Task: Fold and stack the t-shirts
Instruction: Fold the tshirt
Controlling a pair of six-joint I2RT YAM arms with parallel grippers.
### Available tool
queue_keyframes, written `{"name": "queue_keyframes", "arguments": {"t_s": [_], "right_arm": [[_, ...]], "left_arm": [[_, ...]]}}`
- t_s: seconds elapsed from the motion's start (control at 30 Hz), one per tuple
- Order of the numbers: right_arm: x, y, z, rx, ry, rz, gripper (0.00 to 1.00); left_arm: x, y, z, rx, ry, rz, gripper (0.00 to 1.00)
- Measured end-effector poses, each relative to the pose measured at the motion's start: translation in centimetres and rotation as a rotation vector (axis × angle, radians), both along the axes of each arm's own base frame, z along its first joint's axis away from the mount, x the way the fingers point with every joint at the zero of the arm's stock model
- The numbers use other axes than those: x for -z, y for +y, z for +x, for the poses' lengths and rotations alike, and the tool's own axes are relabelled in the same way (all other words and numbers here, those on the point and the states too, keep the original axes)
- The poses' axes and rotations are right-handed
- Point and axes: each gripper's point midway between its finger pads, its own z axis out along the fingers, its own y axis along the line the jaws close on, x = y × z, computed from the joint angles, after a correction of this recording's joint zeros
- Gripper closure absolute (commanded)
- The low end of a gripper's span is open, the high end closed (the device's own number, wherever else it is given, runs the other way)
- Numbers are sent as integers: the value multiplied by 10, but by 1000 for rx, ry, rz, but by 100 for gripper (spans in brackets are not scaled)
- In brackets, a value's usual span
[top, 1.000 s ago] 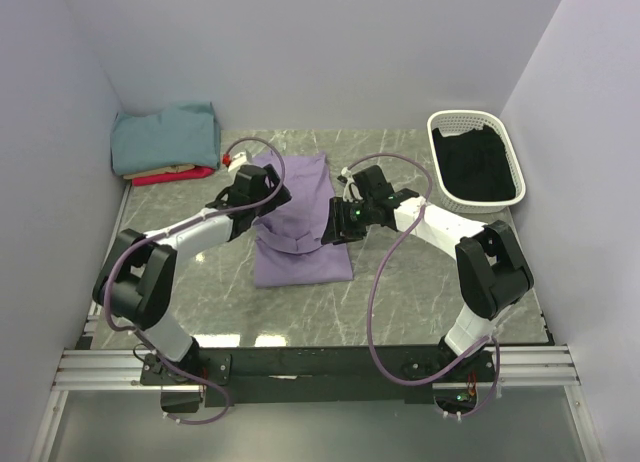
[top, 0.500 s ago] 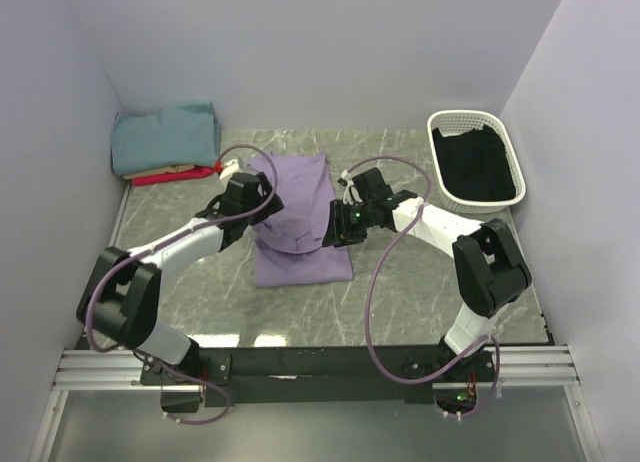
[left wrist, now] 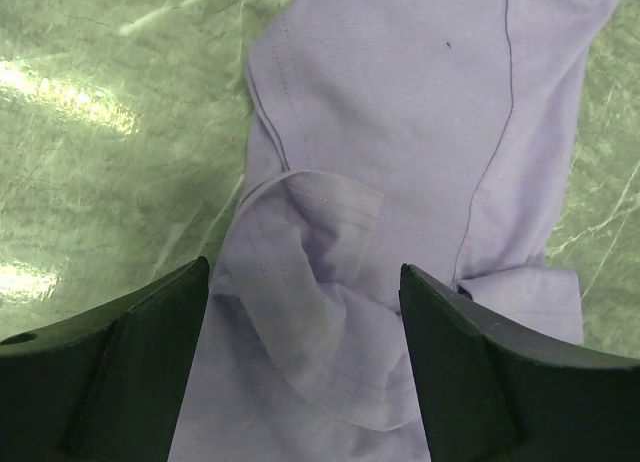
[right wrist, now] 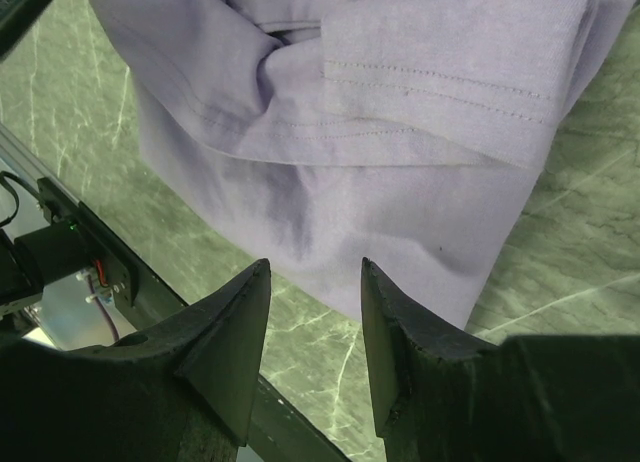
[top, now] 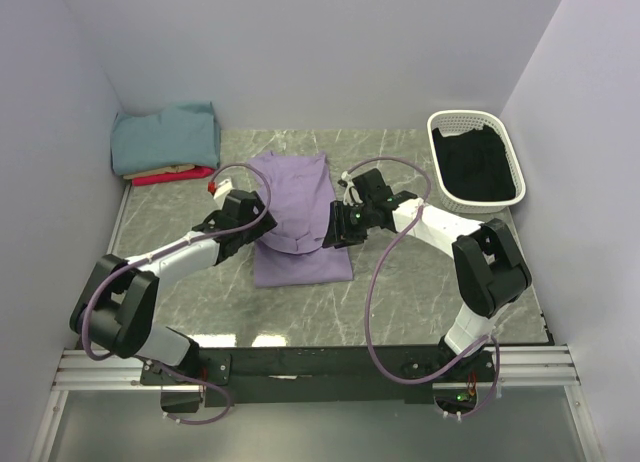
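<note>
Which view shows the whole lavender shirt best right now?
Top external: the lavender shirt shows nearly whole. Left wrist gives a close-up of much of the body and a bunched fold; right wrist only a folded sleeve and one edge.

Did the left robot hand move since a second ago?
Yes. The left gripper slid down and left in the top view, farther from the white basket.

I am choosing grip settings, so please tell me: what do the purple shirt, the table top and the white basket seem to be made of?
Purple shirt: soft matte knit cloth, probably cotton; stitched hems and creases show.
Table top: glossy green marble-look surface, veined, reflecting lights; stone or laminate, unclear.
White basket: likely plastic, with perforated walls.
</note>
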Motion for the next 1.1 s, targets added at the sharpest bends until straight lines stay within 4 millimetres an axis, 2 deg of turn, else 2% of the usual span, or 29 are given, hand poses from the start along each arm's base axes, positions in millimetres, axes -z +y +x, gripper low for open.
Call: {"name": "queue_keyframes", "arguments": {"t_s": [0.27, 0.43, 0.5, 0.57, 0.7, 0.83, 1.1], "right_arm": [[3, -1, -2, 0, 6, -3, 51], [3, -1, -2, -1, 7, -3, 51], [3, -1, -2, -1, 7, -3, 51], [4, -1, -2, -1, 7, -3, 51], [4, -1, -2, -3, 5, -4, 51], [4, -1, -2, -3, 5, -3, 51], [4, -1, -2, -3, 5, -4, 51]], "left_arm": [[2, 0, 0, -5, 6, -4, 22], [7, -2, 1, -9, 14, -8, 51], [8, -3, 3, -12, 13, -14, 68], [8, -3, 3, -15, 12, -20, 73], [8, -3, 5, -19, 6, -20, 89], [7, -2, 5, -20, 4, -15, 99], [3, 1, 1, 0, 6, 13, 99]]}}
